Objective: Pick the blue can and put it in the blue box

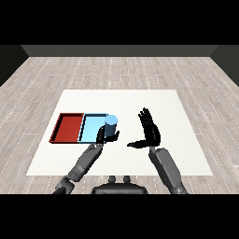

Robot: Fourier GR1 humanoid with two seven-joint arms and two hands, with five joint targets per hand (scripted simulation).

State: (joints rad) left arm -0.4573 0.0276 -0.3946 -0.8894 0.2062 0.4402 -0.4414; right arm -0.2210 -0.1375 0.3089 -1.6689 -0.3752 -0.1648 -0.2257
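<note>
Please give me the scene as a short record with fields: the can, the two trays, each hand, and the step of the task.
can: blue can, upright, at the right edge of the light blue tray
trays: red tray on the left, light blue tray beside it, both on the white table
left hand: fingers curled round the can
right hand: open, fingers straight, holds nothing, to the right of the can
step: can is held; whether it already rests inside the tray cannot be told

The table looks matt white and smooth; the floor shows pale wood planks; the blue can and both trays look smooth, plastic-like.
</note>
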